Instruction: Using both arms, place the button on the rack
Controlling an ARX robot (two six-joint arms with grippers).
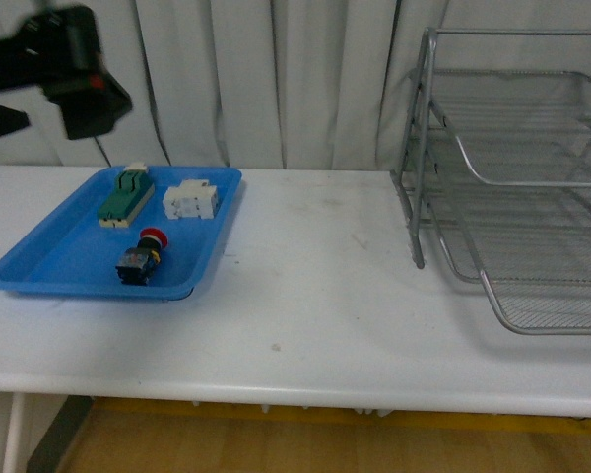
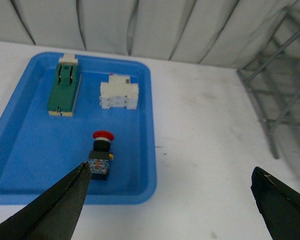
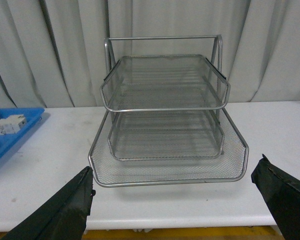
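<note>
The button is seen lying on its side in a blue tray on the white surface. The left gripper is held above the tray, spread wide. The right gripper, also spread wide, is faced toward the rack, which stands well apart from the tray.

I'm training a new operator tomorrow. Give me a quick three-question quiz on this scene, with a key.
1. True or false: the button lies inside the blue tray.
2. How many trays does the rack have? A) two B) three C) four
3. Fill in the blank: the left pincer is ___ (open or shut).

Key: 1 true; 2 A; 3 open.
</note>
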